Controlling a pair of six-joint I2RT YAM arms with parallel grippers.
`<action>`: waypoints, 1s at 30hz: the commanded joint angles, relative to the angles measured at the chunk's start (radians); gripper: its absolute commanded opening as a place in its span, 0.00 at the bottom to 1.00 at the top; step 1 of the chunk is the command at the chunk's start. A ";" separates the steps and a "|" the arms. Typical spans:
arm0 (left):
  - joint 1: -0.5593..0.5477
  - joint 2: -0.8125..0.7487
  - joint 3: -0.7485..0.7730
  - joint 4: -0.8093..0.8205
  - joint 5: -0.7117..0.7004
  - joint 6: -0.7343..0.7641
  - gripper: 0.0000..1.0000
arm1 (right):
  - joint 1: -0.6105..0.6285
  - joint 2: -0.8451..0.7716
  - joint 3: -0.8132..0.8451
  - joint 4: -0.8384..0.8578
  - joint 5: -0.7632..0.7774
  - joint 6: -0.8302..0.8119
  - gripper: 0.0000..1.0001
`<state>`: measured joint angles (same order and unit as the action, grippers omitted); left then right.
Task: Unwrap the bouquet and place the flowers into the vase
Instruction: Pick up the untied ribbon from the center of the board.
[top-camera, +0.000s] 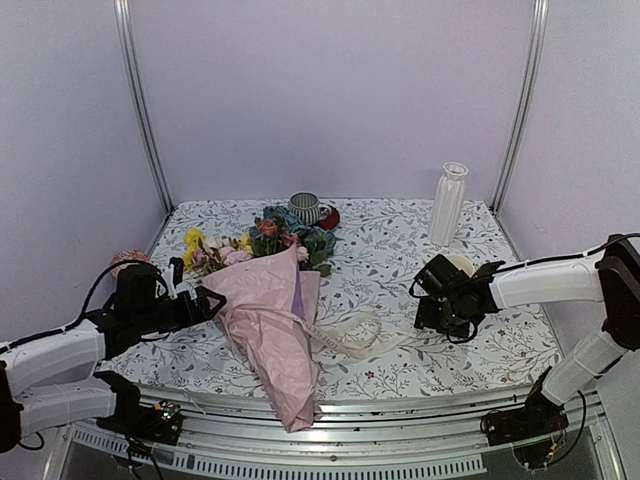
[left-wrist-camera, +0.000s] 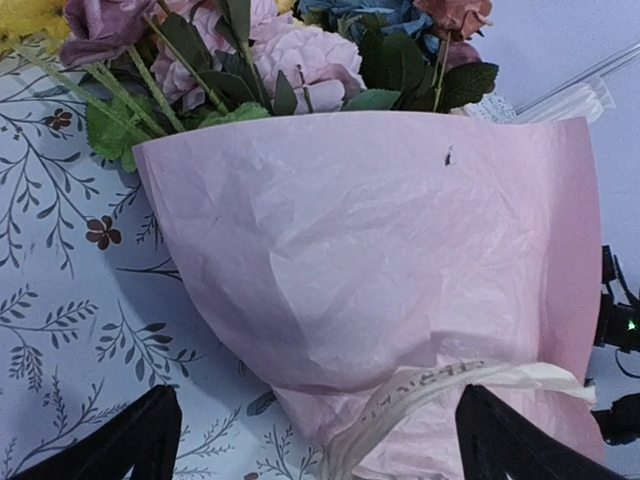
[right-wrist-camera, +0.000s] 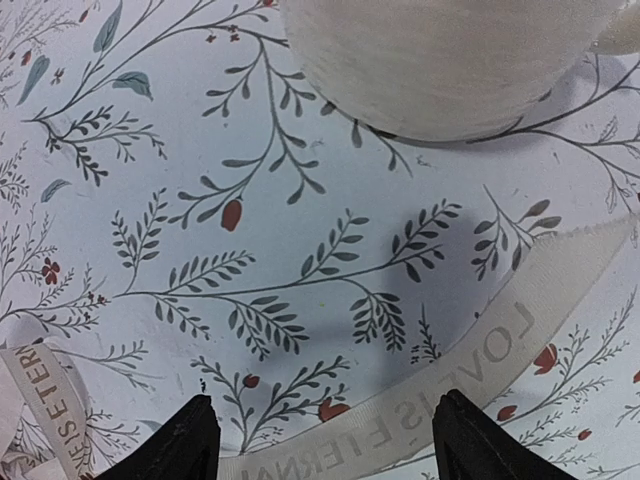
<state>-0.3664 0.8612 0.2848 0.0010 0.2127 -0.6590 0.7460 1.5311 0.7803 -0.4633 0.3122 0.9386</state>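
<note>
Since the ribbon looked loosened yet not off, your bouquet lay wrapped on the table. Your left gripper had its 2 fingers spread wide just left of the tied waist, probably to steady it. The right gripper, fingers also apart, straddled the ribbon's free end beside the round white object. The vase stood upright, well apart.
</note>
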 joint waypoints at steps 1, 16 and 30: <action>0.037 0.053 -0.016 0.126 0.078 0.005 0.98 | -0.006 -0.050 0.010 -0.091 0.088 0.074 0.76; 0.060 0.259 -0.020 0.360 0.139 0.033 0.98 | -0.066 -0.063 -0.086 -0.027 0.024 0.108 0.76; 0.080 0.444 0.033 0.475 0.185 0.077 0.95 | -0.066 0.037 -0.046 0.035 0.022 0.098 0.16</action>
<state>-0.3016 1.2625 0.2798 0.4232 0.3744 -0.6167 0.6842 1.5467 0.7216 -0.4416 0.3576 1.0306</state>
